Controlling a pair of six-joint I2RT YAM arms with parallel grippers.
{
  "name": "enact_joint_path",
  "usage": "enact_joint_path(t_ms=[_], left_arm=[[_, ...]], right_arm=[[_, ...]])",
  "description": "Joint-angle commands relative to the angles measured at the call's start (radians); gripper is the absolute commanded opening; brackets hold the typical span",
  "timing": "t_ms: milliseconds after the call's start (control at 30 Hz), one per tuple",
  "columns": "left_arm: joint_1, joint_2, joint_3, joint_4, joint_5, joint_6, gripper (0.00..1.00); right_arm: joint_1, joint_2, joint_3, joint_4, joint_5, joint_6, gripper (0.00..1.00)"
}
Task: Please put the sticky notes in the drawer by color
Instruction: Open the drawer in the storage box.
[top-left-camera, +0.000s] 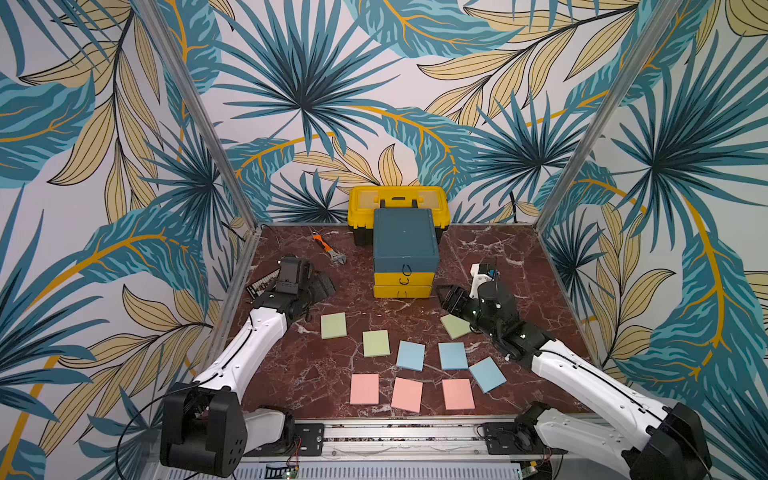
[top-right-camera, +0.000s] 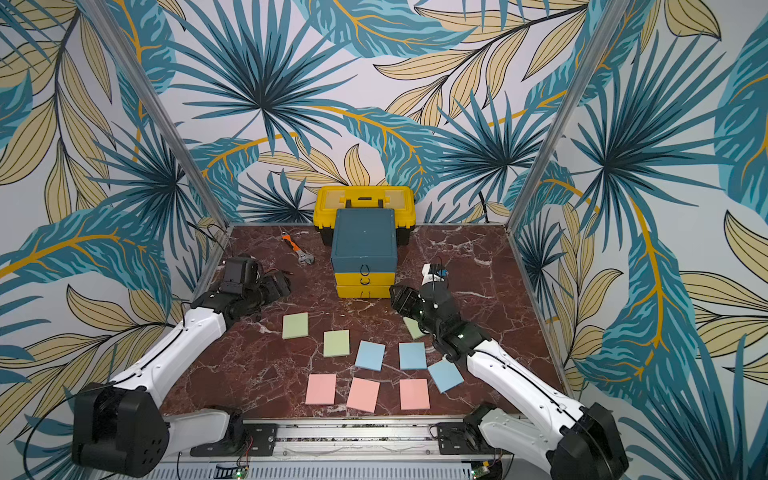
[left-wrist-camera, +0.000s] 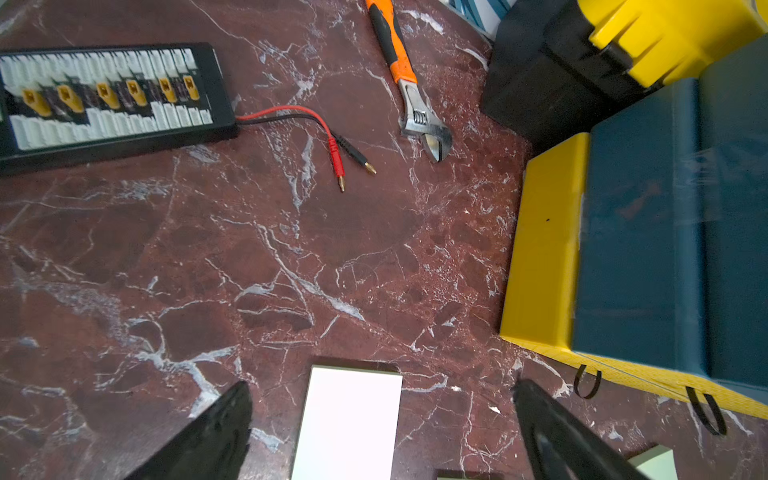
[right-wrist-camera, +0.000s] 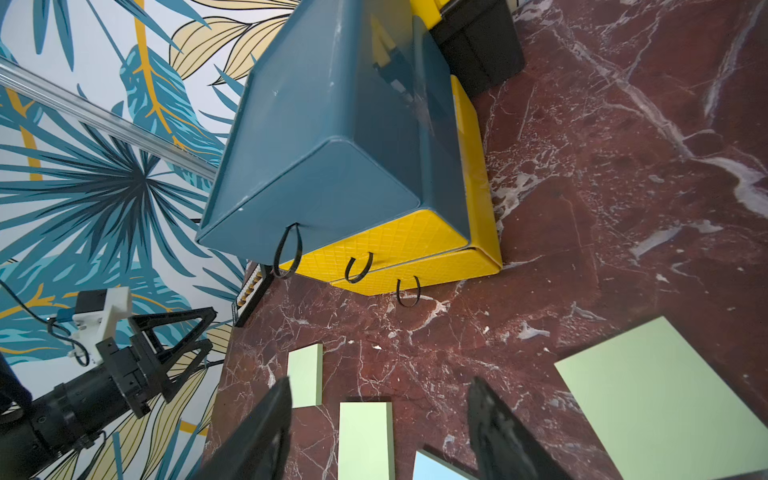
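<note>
Left gripper (top-left-camera: 321, 286) was spread as wide as it goes, nothing in it, hanging over the table (top-left-camera: 498, 257) well left of the drawer (top-left-camera: 405, 237). In the left wrist view both fingers (left-wrist-camera: 216, 436) framed a pad lying flat below them, no contact. That pad looked white there, probably glare on the leftmost green pad (top-left-camera: 333, 325). Right gripper (top-left-camera: 451, 297) had its jaws partly apart and empty. It sat low, just off the drawer's front right corner, not touching it. In the right wrist view the gap between its fingers (right-wrist-camera: 266, 432) showed only marble and green and blue pad edges, with the three black loop pulls (right-wrist-camera: 359, 268) ahead.

The drawer stood mid-table, backed against the yellow toolbox (top-left-camera: 397, 199). It had a teal front on top and two yellow below, all closed.

Sticky notes were all out on the table in front of the drawer, none inside:
- The middle green pad (top-left-camera: 376, 343) lay flat, and another green pad (top-left-camera: 455, 326) lay partly under the right arm.
- The blue pads (top-left-camera: 453, 356) lay in a loose row nearer the camera.
- The pink pads (top-left-camera: 407, 394) were nearest the front edge.

Pads lay apart, none stacked.

A wrench (top-left-camera: 330, 251) lay left of the drawer. A connector board (left-wrist-camera: 104, 99) with red and black leads lay by the left wall.
</note>
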Motion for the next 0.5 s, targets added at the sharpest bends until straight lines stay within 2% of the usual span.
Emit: enact_joint_path(t_ms=[0, 300, 467], left_arm=[[-0.015, -0.007, 0.042, -0.027, 0.014, 0.008, 1.0], [-0.027, -0.013, 0.062, -0.053, 0.02, 0.006, 1.0], [-0.031, -0.029, 0.063, -0.076, 0.025, 0.01, 1.0]], right_arm=[[0.038, 0.008, 0.013, 0.007, 0.061, 0.018, 0.7], [0.128, 0.061, -0.039, 0.169, 0.104, 0.077, 0.7], [0.133, 0.088, -0.086, 0.277, 0.119, 0.163, 0.7]])
